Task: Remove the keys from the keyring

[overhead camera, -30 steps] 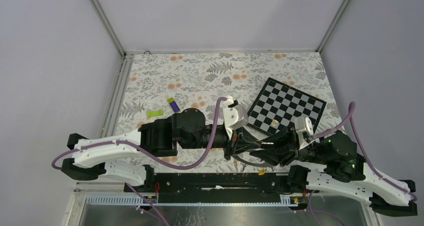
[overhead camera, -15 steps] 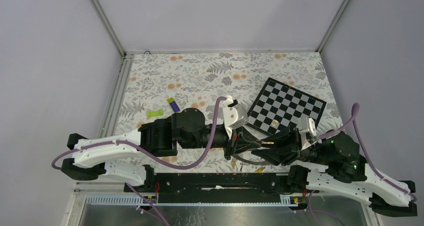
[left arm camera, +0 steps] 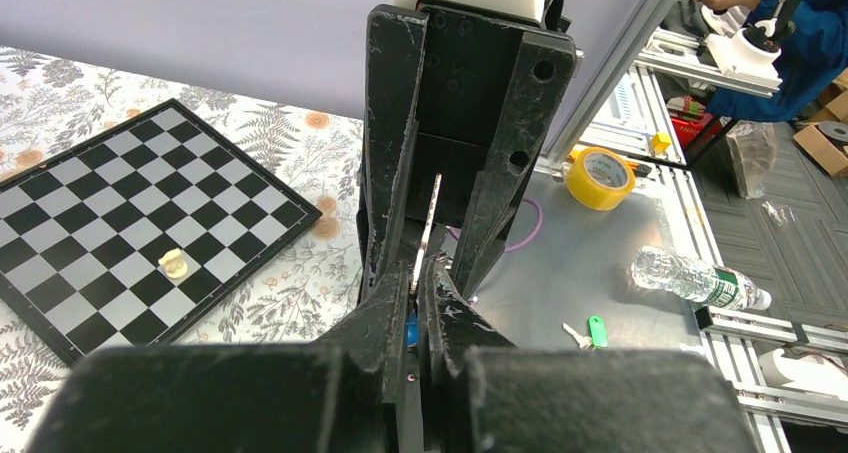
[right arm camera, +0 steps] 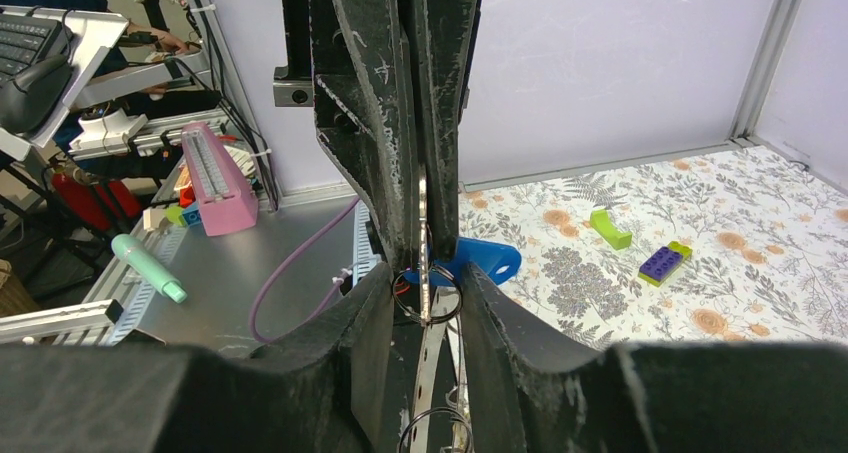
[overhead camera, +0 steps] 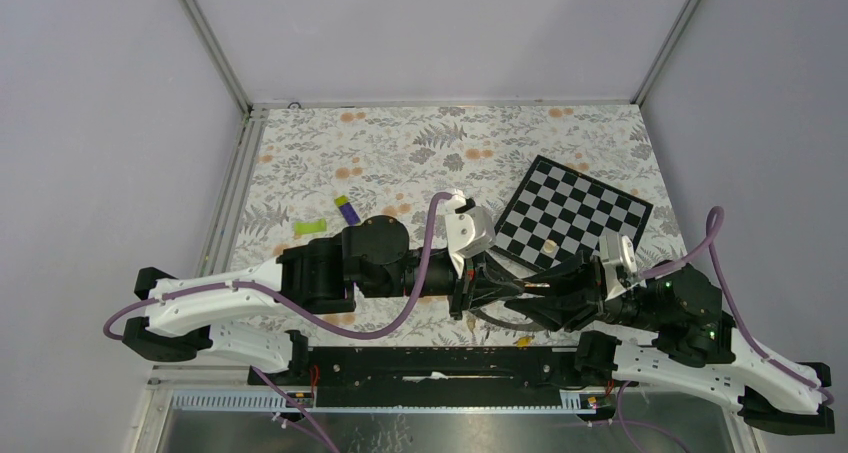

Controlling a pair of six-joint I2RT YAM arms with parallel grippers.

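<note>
I count one keyring (left arm camera: 435, 208) pinched in closed left hand (left arm camera: 418, 275); right hand (right arm camera: 425, 285) straddles it, grip unclear. One blue key (right arm camera: 485, 256), two wire rings (right arm camera: 428, 320).

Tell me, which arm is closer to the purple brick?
Left. The left arm lies just near-side of the purple brick; the right arm is far to its right.

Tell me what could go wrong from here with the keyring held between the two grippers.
The left gripper pinches the keyring by its thin edge; a pull from the right gripper may twist it loose. The two grippers meet nose to nose, so they could collide. The yellow-tagged key hangs over the black rail at the near edge; freed, it could drop out of reach.
</note>
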